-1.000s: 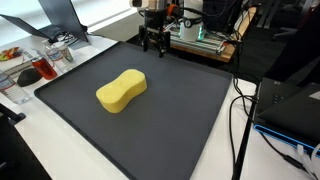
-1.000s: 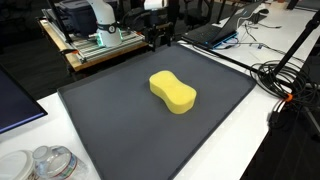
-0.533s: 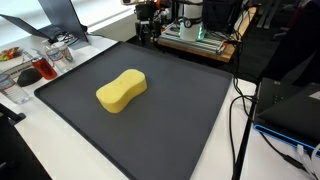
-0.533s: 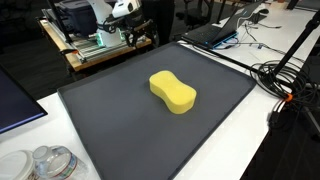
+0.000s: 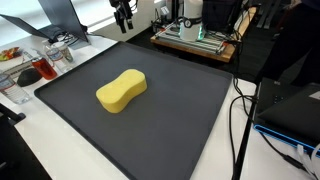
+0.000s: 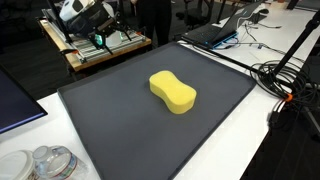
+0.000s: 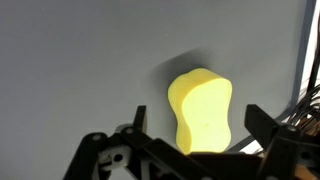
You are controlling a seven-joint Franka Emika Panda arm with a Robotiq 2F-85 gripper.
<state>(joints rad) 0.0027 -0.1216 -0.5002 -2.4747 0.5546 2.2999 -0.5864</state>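
Ideally, the fingers [image 7: 262,125], apart and empty above the far edge of the tabletop [image 5: 40,140], should line up across the narrow waist of the yellow sponge [image 5: 121,91] before dropping.

My tool [image 5: 123,14] hangs raised near the far left corner of the mat [image 5: 190,120], well apart from the sponge [image 5: 121,91]. The sponge lies on the mat, left of its middle. The mat lies on the tabletop [image 5: 30,150]. Glass jars [image 5: 42,68] stand just left of the mat, cables [image 5: 238,100] run along its right edge, and a rack [image 5: 195,35] stands behind its far edge.
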